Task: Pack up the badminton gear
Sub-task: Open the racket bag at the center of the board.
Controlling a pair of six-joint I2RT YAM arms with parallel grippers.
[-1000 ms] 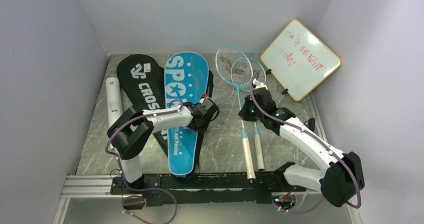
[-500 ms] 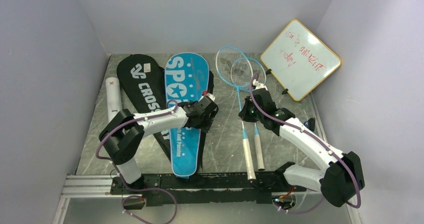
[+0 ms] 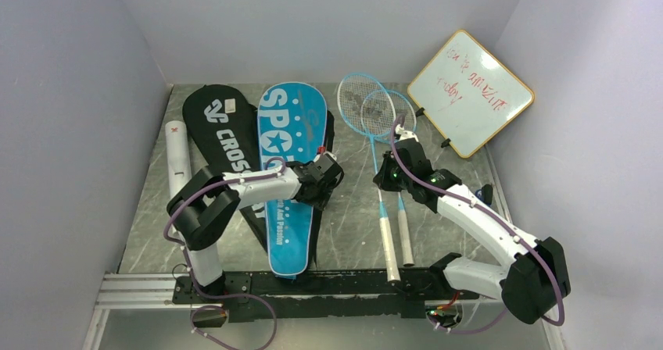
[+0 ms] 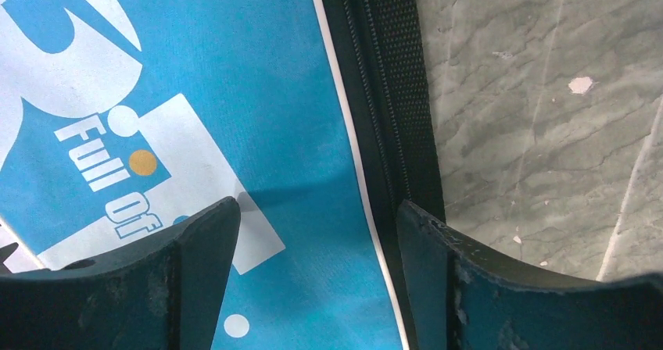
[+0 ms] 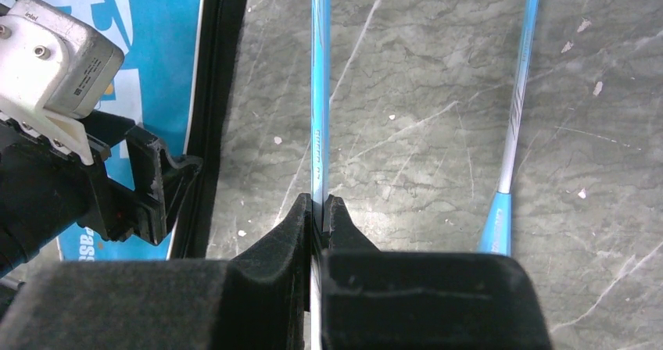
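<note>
Two-handedly working mid-table — clamping right gripper [image 5: 317, 209] fingers tight on racket [image 5: 320, 92] shaft, just above its grip; holding left gripper [image 4: 317, 209] fingers apart over blue cover [image 4: 234, 92], straddling its black zip edge. Finding racket lying on table [image 3: 344, 225], just beside second racket [image 5: 520, 92], right of blue cover — left fingers not touching racket.

Left gripper [image 4: 317, 213] sits over the blue racket cover [image 4: 250, 76], its 2 dark fingers [image 4: 191, 268] spread wide at the bottom of the view with nothing clamped between them. White print on the cover, "Full Of" readable. Black zippered edge [image 4: 387, 92] runs top to bottom, just beside the finger on the view's right. Grey marbled desk [image 4: 539, 108] beyond it, with small white flecks.
</note>
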